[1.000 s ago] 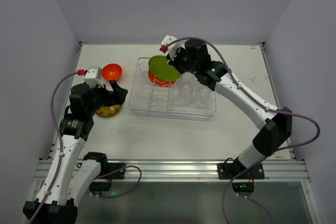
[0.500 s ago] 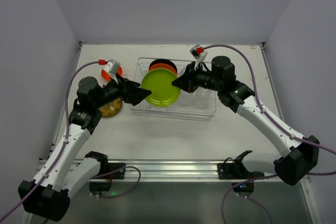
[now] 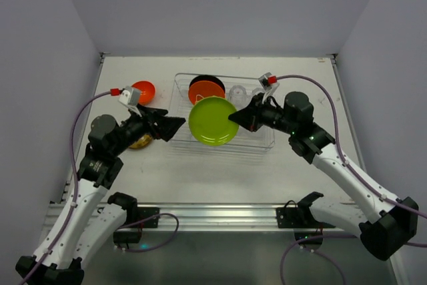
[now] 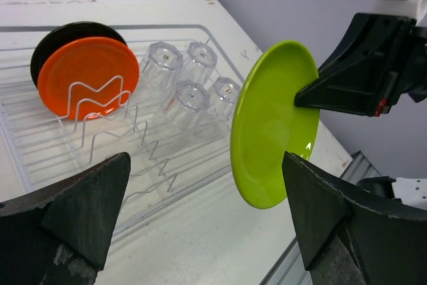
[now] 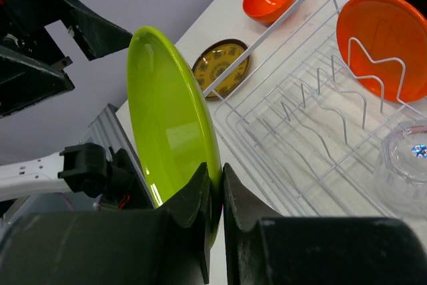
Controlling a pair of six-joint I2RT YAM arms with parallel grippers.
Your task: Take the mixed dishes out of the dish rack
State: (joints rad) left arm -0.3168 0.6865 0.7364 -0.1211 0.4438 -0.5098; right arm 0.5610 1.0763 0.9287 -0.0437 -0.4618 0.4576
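Above the rack's near edge, green plate clamped upright in right hand, its edge toward the empty, wide-spread left hand alongside.

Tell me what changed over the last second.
The right gripper, shut on the lime green plate, carried it from the far side of the dish rack to over its near edge. The left gripper, open, rose from the yellow-brown plate and swung toward the green one. Orange bowl, racked plates and tumblers stayed put.
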